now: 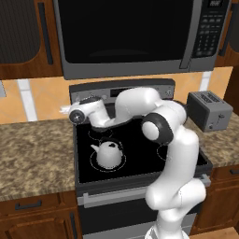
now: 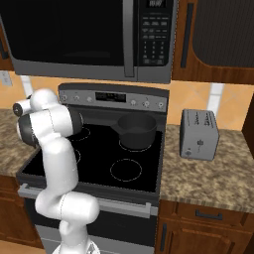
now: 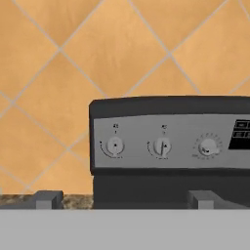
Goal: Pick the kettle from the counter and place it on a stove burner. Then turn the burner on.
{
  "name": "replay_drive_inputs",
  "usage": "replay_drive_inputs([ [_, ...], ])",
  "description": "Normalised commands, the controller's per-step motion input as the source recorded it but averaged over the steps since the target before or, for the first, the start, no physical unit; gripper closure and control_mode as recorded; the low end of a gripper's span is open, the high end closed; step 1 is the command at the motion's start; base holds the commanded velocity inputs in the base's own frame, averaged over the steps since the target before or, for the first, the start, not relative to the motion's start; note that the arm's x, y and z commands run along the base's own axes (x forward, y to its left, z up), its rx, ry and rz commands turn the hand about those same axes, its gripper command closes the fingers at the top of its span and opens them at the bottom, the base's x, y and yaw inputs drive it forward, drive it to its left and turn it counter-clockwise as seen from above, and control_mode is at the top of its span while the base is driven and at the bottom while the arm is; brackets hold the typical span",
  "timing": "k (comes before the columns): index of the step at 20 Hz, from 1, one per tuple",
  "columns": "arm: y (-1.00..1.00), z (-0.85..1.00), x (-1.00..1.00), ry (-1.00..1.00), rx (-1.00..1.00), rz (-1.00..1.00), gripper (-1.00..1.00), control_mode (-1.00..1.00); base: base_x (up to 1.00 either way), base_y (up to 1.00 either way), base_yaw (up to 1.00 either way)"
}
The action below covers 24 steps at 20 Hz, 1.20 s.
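Left base view: the kettle (image 1: 109, 154) is seen standing upright on the stove burner (image 1: 97, 164) at the front left corner of the black glass cooktop (image 1: 140, 158), its spout directed toward the left edge. The arm is raised from the lower right, bent at a dark elbow joint, and extended leftward over the rear of the cooktop, above and behind the kettle and clear of it. The hand is held roughly level near the rear left corner, directed at the control panel (image 1: 121, 91). The counter (image 1: 32, 156) is seen on both sides of the stove, with a toaster (image 1: 210, 111) on its right section.

Right base view: a dark pot (image 2: 136, 130) is observed on the rear right ring, and the toaster (image 2: 199, 134) on the counter (image 2: 208, 178).

Hand view: the gripper (image 3: 125, 199) is seen with its fingertips (image 3: 48, 199) set wide apart and nothing between them. Three knobs (image 3: 162, 146) on the panel are faced squarely, with orange wall tile (image 3: 97, 49) behind.
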Motion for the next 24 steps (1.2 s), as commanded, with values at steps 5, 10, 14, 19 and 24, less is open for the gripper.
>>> replay_drive_inputs([
  [5, 0.0, 0.0, 0.47, 0.0, 0.0, 0.0, -1.0, -1.0, 0.0, 0.0, 0.0],
  [10, 0.0, 0.0, 0.31, 0.0, 0.0, 0.0, -1.0, -1.0, 0.0, 0.0, 0.0],
  [14, 0.0, 0.0, 0.31, 0.0, 0.0, 0.0, -1.0, -1.0, 0.0, 0.0, 0.0],
  [19, 0.0, 0.0, 0.38, 0.0, 0.0, 0.0, -1.0, -1.0, 0.0, 0.0, 0.0],
  [24, 0.0, -0.08, 0.28, 0.0, 0.0, 0.0, -1.0, -1.0, 0.0, 0.0, 0.0],
])
